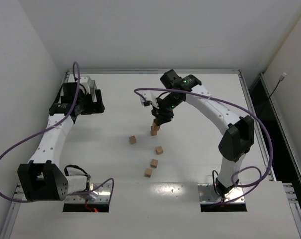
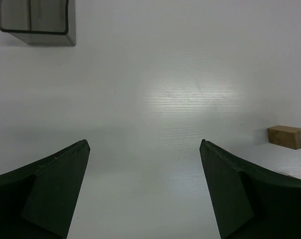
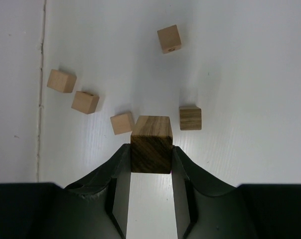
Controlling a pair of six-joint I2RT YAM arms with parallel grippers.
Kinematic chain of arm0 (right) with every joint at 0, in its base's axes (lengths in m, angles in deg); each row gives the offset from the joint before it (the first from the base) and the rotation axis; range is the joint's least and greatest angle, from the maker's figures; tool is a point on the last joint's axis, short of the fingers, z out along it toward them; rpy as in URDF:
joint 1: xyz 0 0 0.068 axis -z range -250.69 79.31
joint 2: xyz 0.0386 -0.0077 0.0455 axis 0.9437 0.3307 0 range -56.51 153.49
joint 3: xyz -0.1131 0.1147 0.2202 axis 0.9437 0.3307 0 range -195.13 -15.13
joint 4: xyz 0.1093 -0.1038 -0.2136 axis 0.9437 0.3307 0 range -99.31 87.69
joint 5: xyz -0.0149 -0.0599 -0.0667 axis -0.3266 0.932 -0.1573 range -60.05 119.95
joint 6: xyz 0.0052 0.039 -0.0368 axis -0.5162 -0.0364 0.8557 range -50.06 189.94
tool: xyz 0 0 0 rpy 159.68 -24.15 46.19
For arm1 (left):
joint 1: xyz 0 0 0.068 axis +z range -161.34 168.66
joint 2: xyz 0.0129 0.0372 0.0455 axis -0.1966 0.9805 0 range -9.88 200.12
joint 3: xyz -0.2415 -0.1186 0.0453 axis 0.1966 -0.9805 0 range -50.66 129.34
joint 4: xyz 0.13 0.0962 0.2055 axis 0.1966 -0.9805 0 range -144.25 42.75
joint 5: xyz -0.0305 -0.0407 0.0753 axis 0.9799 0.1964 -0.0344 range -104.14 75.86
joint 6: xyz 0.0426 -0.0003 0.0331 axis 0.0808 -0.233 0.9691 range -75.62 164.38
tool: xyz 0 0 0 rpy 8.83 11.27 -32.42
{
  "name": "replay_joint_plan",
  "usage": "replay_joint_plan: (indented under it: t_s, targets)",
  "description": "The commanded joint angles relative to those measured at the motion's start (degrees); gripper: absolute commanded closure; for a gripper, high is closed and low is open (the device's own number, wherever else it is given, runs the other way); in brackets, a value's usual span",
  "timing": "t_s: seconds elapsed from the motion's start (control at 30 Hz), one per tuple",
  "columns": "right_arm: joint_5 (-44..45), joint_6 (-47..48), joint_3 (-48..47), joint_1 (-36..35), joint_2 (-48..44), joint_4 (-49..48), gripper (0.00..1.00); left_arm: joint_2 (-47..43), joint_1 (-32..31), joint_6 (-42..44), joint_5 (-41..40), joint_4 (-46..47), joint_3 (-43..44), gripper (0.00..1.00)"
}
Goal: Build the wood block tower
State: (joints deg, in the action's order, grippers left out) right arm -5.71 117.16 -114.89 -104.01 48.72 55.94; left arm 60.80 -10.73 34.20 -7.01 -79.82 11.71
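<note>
My right gripper (image 1: 159, 119) (image 3: 150, 152) is shut on a wood block (image 3: 151, 143) and holds it above the table's middle. Below it a darker wood block (image 3: 190, 118) lies on the table, just right of the held one, and shows under the fingers in the top view (image 1: 155, 131). Several more tan blocks lie singly: (image 1: 132, 140), (image 1: 159, 150), (image 1: 154, 163), (image 1: 148, 172). No stacked tower shows. My left gripper (image 1: 97, 103) (image 2: 144, 144) is open and empty over bare table at the back left, and one block (image 2: 288, 137) lies to its right.
A grey translucent tray (image 2: 36, 22) stands at the back left beyond the left gripper. Purple cables loop over both arms. The table's raised edges (image 1: 245, 89) run along the back and sides.
</note>
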Motion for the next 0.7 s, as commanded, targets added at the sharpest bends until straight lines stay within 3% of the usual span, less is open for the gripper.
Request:
replay_joint_plan:
  t_s: [0.0, 0.3, 0.67]
  targets:
    - [2.9, 2.4, -2.0, -1.3, 0.3, -0.9, 1.00, 1.3, 2.3, -1.0, 7.0, -0.4, 3.5, 0.10]
    - [7.1, -0.9, 2.6, -1.3, 0.9, -10.8, 1.00, 2.0, 7.3, -1.5, 13.3, 0.8, 2.8, 0.10]
    - [5.7, 1.9, -2.9, -1.3, 7.7, -5.3, 1.00, 3.3, 7.3, -1.5, 14.5, 0.8, 4.0, 0.10]
